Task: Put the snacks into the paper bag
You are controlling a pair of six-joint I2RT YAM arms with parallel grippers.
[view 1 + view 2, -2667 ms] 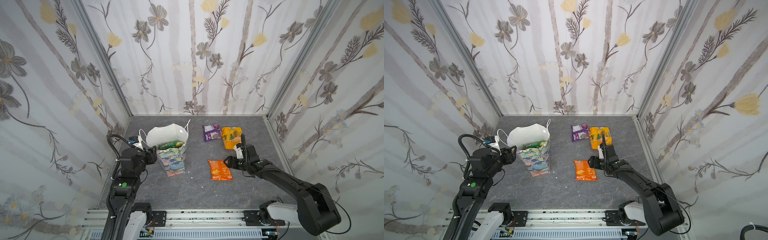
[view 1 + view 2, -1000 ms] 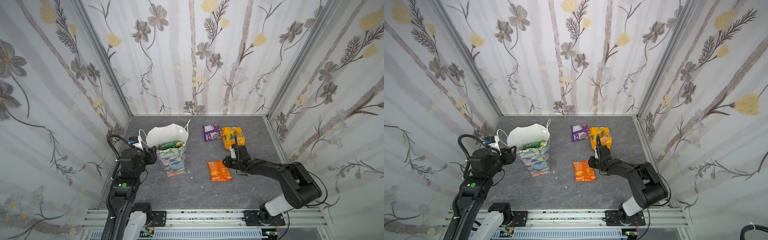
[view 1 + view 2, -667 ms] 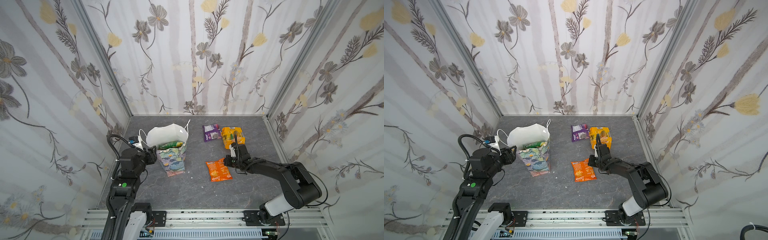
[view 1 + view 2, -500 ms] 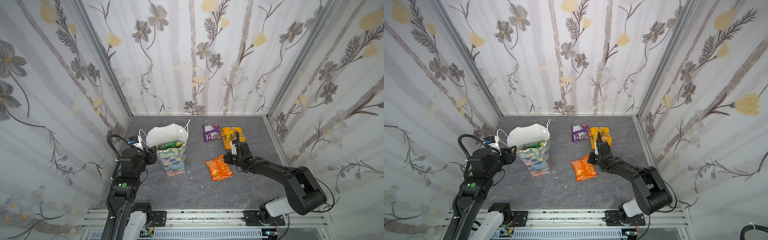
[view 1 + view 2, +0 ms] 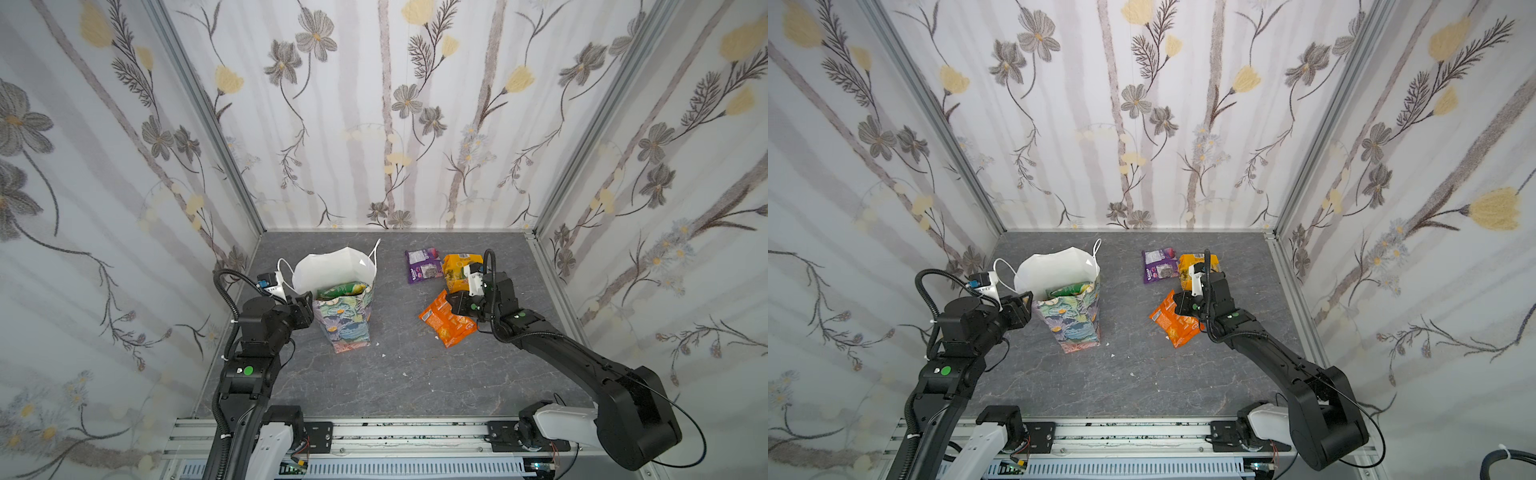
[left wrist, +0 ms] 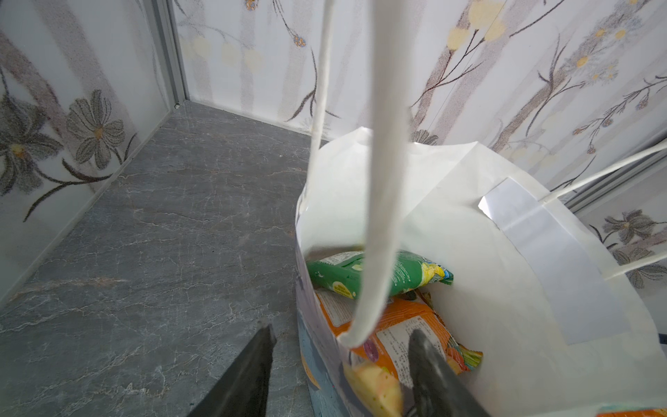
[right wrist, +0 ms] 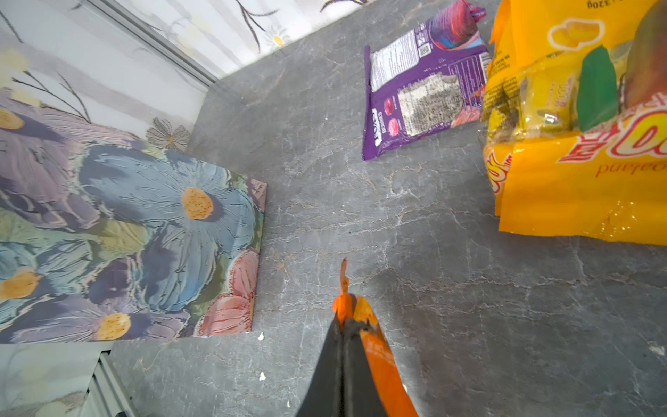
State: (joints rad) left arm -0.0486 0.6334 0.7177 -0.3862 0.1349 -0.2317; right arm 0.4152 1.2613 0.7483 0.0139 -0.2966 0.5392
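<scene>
The grey stone-look table (image 5: 395,382) is bare along its near edge. A little farther in, on the right, the right gripper (image 7: 343,325) has its jaws pressed together on one thin edge of an orange packet (image 5: 448,323). The packet hangs tilted from that edge with its low corner near the table, which looks like the start of a carry to the paper bag (image 5: 345,324). The film is crinkly and glossy and folds where it is nipped.

Level with it on the left, the left gripper (image 5: 306,300) stands with its jaws spread astride the bag's left wall, one finger outside and one inside. It probably steadies the bag and keeps its mouth wide (I see no firm pinch on the paper). The bag stands upright, painted with flowers outside and plain white inside. A white cord handle (image 6: 382,180) stands up in a loop on each side of its mouth. Inside lie a green packet (image 6: 379,276) and, under it, another orange one.

Farther back on the right, a flat purple packet (image 5: 424,266) and a puffy yellow packet (image 5: 457,270) lie just beside each other on the table, not yet bagged.
</scene>
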